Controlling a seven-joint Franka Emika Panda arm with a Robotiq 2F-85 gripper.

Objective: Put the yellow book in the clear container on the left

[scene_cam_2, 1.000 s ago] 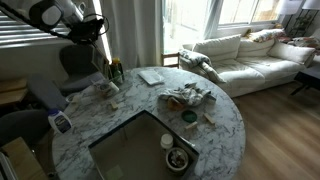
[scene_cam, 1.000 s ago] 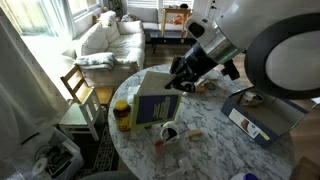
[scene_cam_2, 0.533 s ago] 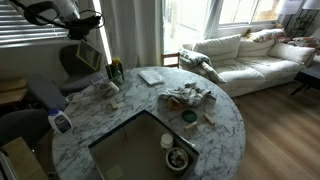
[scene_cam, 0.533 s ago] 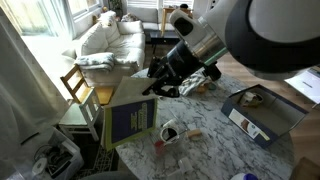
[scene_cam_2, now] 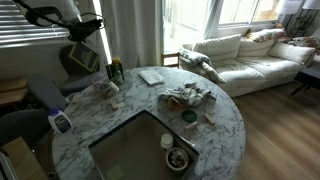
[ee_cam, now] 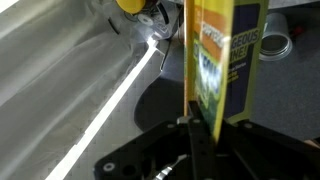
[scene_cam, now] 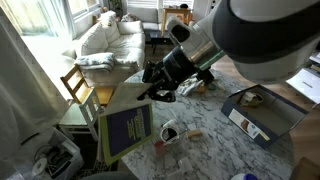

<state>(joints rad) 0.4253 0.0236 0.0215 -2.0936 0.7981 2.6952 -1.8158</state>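
Observation:
My gripper (scene_cam: 158, 84) is shut on the top edge of the yellow book (scene_cam: 125, 133). The book hangs upright below it, grey-blue back facing the camera, over the round marble table's edge (scene_cam: 112, 150). In the wrist view the book's yellow cover (ee_cam: 226, 55) stands edge-on between the jaws (ee_cam: 200, 128). In an exterior view the gripper (scene_cam_2: 86, 30) holds the book (scene_cam_2: 81, 57) at the table's far side. The clear container (scene_cam_2: 150, 76) lies flat on the table near the window, well apart from the gripper.
A yellow-lidded amber jar (scene_cam_2: 116, 72) stands near the book; its lid shows in the wrist view (ee_cam: 130, 5). A grey box (scene_cam: 262, 112), a cup (scene_cam: 170, 131) and small clutter (scene_cam_2: 186, 98) sit on the table. A wooden chair (scene_cam: 80, 95) stands beside it.
My gripper has carried the book away from the table's middle, out over the table's edge next to the chair. The book is still in the jaws.

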